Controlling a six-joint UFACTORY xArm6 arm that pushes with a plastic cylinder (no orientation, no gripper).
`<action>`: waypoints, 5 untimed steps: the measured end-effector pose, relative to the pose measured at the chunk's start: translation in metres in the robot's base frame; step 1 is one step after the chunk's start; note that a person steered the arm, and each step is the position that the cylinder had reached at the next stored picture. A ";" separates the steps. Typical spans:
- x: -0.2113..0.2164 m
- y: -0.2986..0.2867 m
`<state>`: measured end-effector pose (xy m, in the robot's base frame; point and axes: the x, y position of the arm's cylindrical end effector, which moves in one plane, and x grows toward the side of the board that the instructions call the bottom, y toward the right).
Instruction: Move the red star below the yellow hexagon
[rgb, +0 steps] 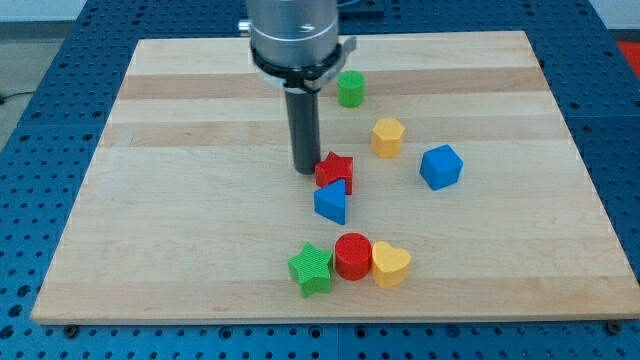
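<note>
The red star (335, 170) lies near the middle of the wooden board (200, 200). The yellow hexagon (388, 137) lies up and to the right of it, a short gap away. My tip (305, 171) stands on the board right at the star's left side, touching or nearly touching it. A blue triangular block (331, 203) sits directly below the star, against it.
A green cylinder (350, 89) stands above the hexagon to the left. A blue cube (441, 166) lies right of the hexagon. Near the view's bottom a green star (311, 268), a red cylinder (352, 256) and a yellow heart (390, 264) stand in a row.
</note>
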<state>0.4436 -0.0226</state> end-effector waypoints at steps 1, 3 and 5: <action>0.001 0.023; -0.009 0.026; 0.006 0.028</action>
<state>0.4499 0.0051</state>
